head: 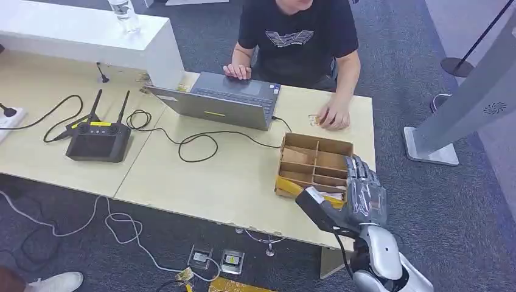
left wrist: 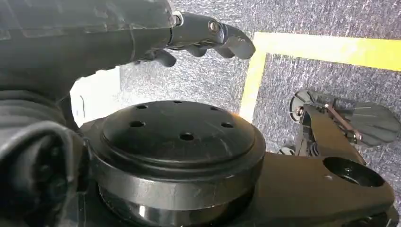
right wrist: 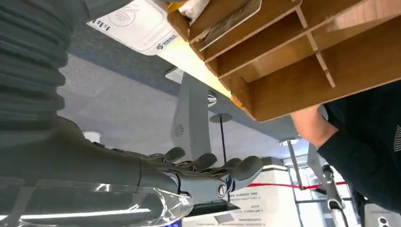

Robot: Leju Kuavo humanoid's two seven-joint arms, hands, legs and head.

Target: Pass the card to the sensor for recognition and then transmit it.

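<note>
- The robot's right hand (head: 364, 190) hovers at the near right corner of the pale wooden surface (head: 201, 176), just beside a shallow brown wooden box with dividers (head: 316, 159).
- The fingers of this hand are stretched out and apart, wrapped in clear film, and they hold nothing.
- The card is hard to single out. A flat white and yellow item (head: 316, 196) lies in the nearest compartment of the divided box, partly hidden behind the hand; this may be the card, but I cannot tell for certain.
- The right wrist view shows the same box (right wrist: 293, 52) from close by, with flat pieces resting in its nearest compartment.
- A tall grey sensor stand (head: 471, 103) rises from the carpeted floor to the right of the surface, well apart from the box.
- The left hand (left wrist: 208, 38) hangs low over grey carpet with a yellow line; its dark fingers curl loosely and hold nothing.
- A person in a dark T-shirt (head: 298, 36) sits at the far side with a grey open laptop (head: 222, 100).
- Judged step: the very start, reaching to pick up the card; nothing has been lifted yet.
- The next move calls for lowering the right hand into the near compartment and pinching the thin flat card without snagging the dividers.
</note>
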